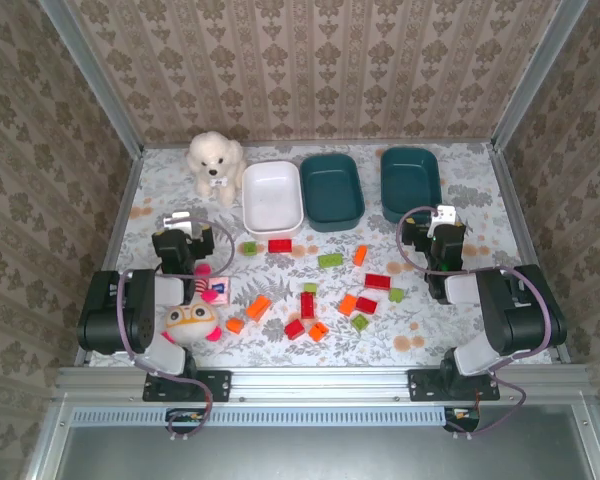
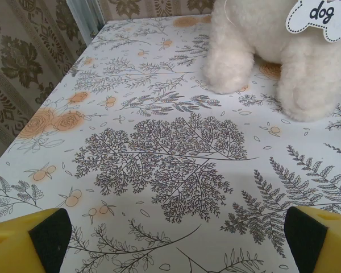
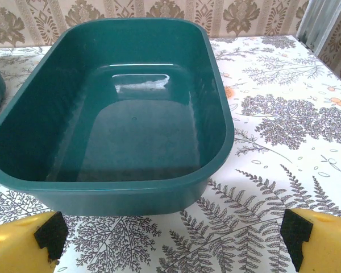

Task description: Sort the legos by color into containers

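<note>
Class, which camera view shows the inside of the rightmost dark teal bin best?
The right wrist view: the rightmost teal bin sits close, its empty floor and walls plainly visible. The top external view shows it whole but small, from above.

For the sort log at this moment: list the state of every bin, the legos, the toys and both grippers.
white bin: upright, empty.
middle teal bin: upright, empty.
right teal bin: upright, empty.
legos: loose, none in a bin.
left gripper: open, empty.
right gripper: open, empty.
plush dog: sitting upright beside the white bin.
plush doll: lying flat, face up.
</note>
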